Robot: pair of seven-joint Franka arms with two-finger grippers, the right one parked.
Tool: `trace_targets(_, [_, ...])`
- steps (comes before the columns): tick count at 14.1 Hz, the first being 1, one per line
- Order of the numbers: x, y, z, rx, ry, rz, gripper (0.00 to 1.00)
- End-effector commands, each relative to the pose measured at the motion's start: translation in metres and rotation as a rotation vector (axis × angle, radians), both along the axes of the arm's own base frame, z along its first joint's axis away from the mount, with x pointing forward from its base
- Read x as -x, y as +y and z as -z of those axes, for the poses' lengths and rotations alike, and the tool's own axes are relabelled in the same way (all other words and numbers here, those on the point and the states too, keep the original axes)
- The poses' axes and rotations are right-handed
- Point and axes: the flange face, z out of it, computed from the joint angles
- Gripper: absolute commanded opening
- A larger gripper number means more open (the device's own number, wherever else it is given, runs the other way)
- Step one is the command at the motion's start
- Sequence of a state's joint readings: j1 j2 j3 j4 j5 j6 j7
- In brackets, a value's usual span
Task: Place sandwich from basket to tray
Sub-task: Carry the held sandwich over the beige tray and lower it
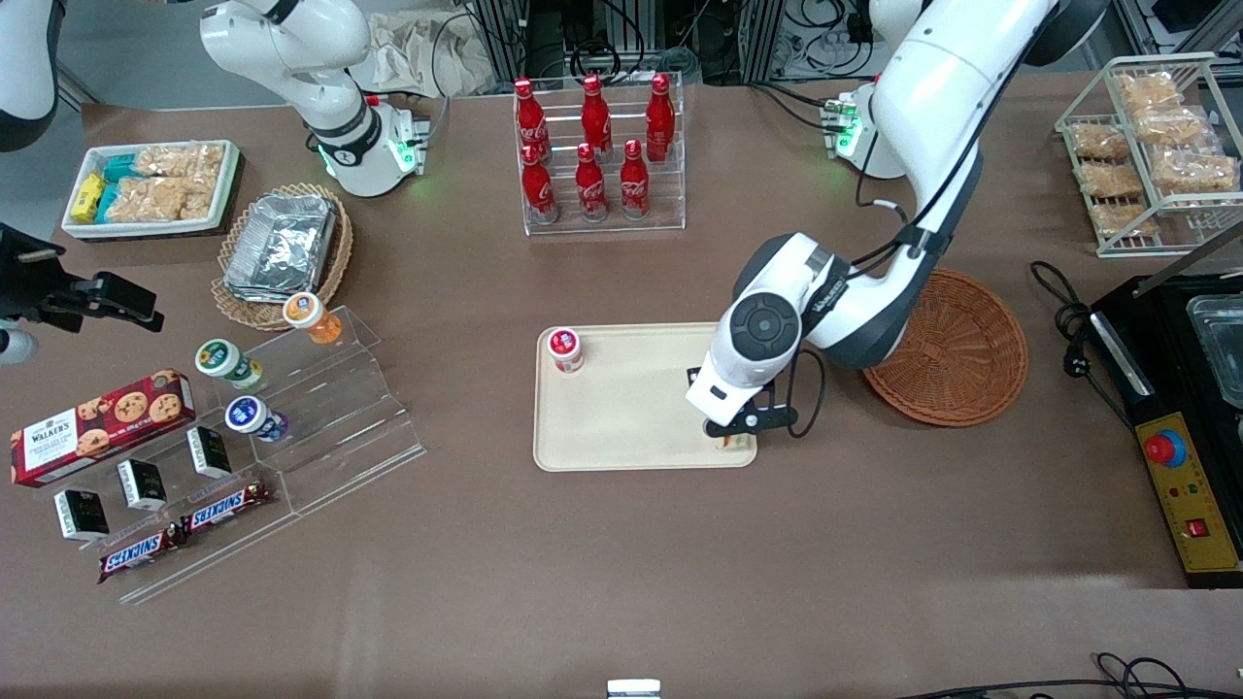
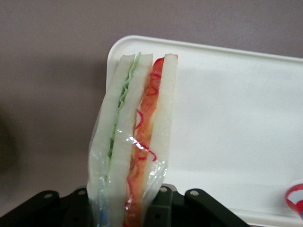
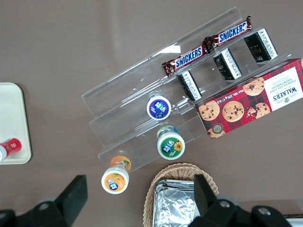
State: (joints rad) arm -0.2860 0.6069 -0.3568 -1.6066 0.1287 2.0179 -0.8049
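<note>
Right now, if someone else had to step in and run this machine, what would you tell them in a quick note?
End effector: shut on the sandwich, low over the tray's corner nearest the front camera, toward the working arm's end.
Sandwich: wrapped in clear film, held on edge; touching the tray or not, I cannot tell.
Basket: beside the tray, nothing in it.
Done: sandwich lifted out and carried over.
Left: set it down, release, back the arm off.
Also on the tray: a small red-lidded cup.

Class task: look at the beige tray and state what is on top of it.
On the tray stands a small red-lidded cup. The tool holds the wrapped sandwich over the tray's corner; whether the sandwich touches the tray is hidden.
</note>
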Motion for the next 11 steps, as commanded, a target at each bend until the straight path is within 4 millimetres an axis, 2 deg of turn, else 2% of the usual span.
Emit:
trace_targets(1, [0.003,0.000,0.013,-0.033,0.008,0.004,0.35])
trace_targets(4, [0.011,0.003,0.042,-0.063,0.025,0.027,0.35])
trace_targets(6, [0.017,0.002,0.052,-0.054,0.018,0.035,0.35])
trace_targets(8, [0.020,0.002,0.060,-0.047,0.015,0.037,0.39])
trace_targets(9, [0.020,0.002,0.063,-0.047,0.017,0.035,0.46])
trace_targets(10, [0.020,0.002,0.063,-0.047,0.017,0.036,0.67])
trace_targets(11, [0.019,0.001,0.061,-0.044,0.015,0.037,0.94])
